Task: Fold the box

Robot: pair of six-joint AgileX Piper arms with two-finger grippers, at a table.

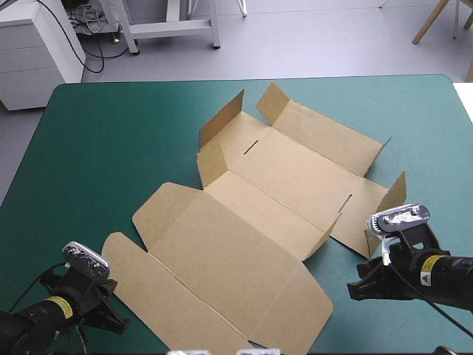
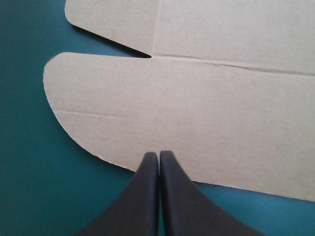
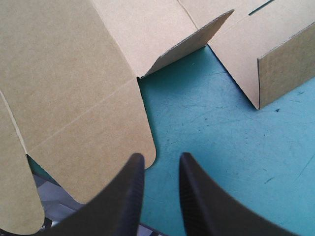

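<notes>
Fingers of the left gripper (image 2: 158, 153) are pressed together, tips at the near rounded flap (image 2: 147, 108) of the box (image 1: 251, 222), probably poised to work under its edge. At the box's right side, the right gripper (image 3: 158, 158) stands slightly spread beside the corner flap (image 3: 98, 142). The box itself lies mostly flat mid-table on the teal-green cover (image 1: 111, 148), with only the far flaps (image 1: 222, 118) half raised. Folding has barely begun.

The box (image 1: 244, 214) is seen as a cut sheet of brown board, laid open and mostly flat, set diagonally across the middle of the teal-green desk (image 1: 111, 133). Short side flaps (image 1: 222, 118) at its far end are raised upright; the rounded flap (image 1: 122, 248) at the front left lies flat.
</notes>
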